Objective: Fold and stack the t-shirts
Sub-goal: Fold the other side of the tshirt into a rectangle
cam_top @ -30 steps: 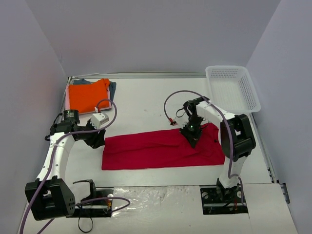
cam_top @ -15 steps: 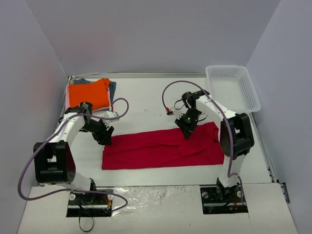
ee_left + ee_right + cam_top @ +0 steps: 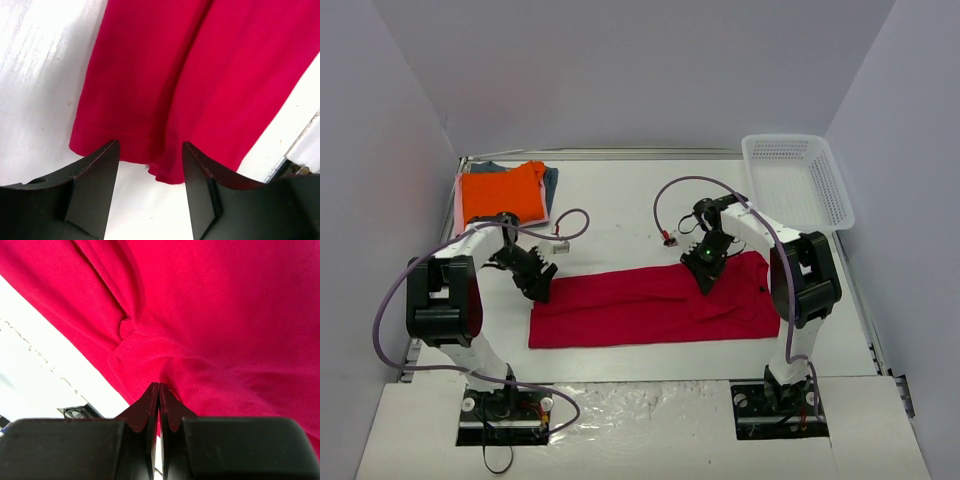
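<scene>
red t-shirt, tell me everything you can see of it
The red t-shirt is plain crimson soft cloth, folded into a long band lying flat on the white table, lightly creased. The jaws of the right gripper are shut, their tips over the right part of the cloth; those of the left gripper stand open over its left hem.

open tabletop (image 3: 615, 198) behind red shirt (image 3: 620, 305), basket (image 3: 798, 180) far-right

We record a plain crimson-red t-shirt (image 3: 640, 305), a bright orange t-shirt (image 3: 500, 195), a white mesh basket (image 3: 840, 195), a white table (image 3: 610, 210), pale grey walls (image 3: 620, 70).
</scene>
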Tool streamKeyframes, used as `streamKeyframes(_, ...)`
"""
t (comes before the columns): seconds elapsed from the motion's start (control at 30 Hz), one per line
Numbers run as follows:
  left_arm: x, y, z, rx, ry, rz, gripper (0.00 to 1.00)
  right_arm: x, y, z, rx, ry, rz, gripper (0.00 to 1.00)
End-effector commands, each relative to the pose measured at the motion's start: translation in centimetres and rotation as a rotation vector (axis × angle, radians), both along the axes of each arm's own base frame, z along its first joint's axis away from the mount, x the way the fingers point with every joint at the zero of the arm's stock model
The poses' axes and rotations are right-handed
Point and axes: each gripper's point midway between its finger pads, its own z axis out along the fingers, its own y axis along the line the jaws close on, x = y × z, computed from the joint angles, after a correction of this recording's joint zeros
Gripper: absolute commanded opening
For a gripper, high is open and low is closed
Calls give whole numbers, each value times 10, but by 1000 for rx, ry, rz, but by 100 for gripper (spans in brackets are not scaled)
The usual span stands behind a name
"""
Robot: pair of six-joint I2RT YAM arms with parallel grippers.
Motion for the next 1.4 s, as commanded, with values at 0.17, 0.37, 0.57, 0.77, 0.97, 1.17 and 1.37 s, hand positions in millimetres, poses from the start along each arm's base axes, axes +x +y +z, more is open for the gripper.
streamKeyframes(0.17,4,3,-3,16,-6,-31,50,-8,-5,0,-19,36,-8,0)
streamKeyframes(0.37,-14,-2,8,-21,33,-72,9,-8,-7,-1,-32,35,-11,0)
streamKeyframes(0.57,-28,-6,27,-62,31,-91,2,-8,-9,-3,-45,32,-15,0)
streamKeyframes(0.77,-39,-6,29,-69,52,-105,2,-9,-13,-3,-66,23,-26,0)
streamKeyframes(0.97,-41,-4,20,-56,54,-97,16,-12,-15,-3,-73,23,-34,0)
streamKeyframes(1.17,-35,-4,19,-56,38,-84,32,-14,-15,-4,-72,30,-39,0)
streamKeyframes(1.37,-25,-3,22,-45,7,-74,39,-17,-16,-5,-79,38,-38,0)
